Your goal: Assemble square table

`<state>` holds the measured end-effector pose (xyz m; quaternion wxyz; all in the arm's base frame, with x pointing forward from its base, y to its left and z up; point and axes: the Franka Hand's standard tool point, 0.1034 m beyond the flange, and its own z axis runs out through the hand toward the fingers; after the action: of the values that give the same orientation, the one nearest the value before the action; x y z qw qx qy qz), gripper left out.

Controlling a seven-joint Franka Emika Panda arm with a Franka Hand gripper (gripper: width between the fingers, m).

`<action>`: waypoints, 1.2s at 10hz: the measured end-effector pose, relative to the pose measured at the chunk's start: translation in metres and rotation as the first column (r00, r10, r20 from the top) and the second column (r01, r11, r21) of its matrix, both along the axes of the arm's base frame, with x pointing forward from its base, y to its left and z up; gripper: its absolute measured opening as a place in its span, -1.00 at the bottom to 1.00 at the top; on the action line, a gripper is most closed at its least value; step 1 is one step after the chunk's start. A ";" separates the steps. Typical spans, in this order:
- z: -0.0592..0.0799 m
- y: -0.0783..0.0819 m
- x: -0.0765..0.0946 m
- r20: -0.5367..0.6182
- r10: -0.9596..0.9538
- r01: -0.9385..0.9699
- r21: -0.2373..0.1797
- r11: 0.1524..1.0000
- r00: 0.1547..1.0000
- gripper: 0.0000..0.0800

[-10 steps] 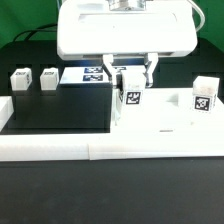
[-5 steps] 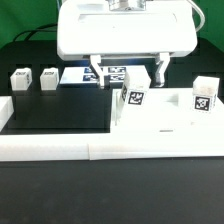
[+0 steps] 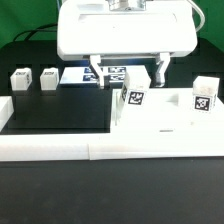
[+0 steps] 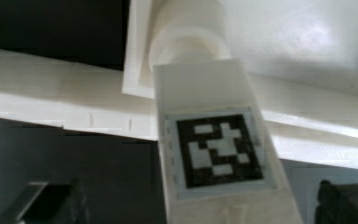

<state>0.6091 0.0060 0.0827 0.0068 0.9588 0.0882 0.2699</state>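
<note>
The square table's white slab lies on the exterior view's right. One white tagged leg leans to the right on its left part, and a second leg stands at its right. Two more legs lie on the black mat at the left. My gripper hangs over the first leg with its fingers spread wide. In the wrist view that leg is between the dark fingers, apart from both. The gripper is open and holds nothing.
The marker board lies flat behind the mat, partly under the gripper. A low white border wall runs along the front. The black mat takes up the left half.
The fingers were close around the leg on the slab one second ago. They have spread wide apart and let it go. The leg now leans to the right.
</note>
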 end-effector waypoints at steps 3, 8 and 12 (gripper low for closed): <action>0.013 0.005 0.008 -0.132 0.005 0.001 0.043 0.999 0.991 0.62; 0.010 0.008 0.016 -0.472 0.019 0.035 0.106 0.994 0.882 0.62; -0.005 0.007 0.007 -0.412 -0.019 0.060 0.087 0.994 0.911 0.62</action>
<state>0.6159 0.0127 0.0779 -0.0531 0.9949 0.0551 0.0663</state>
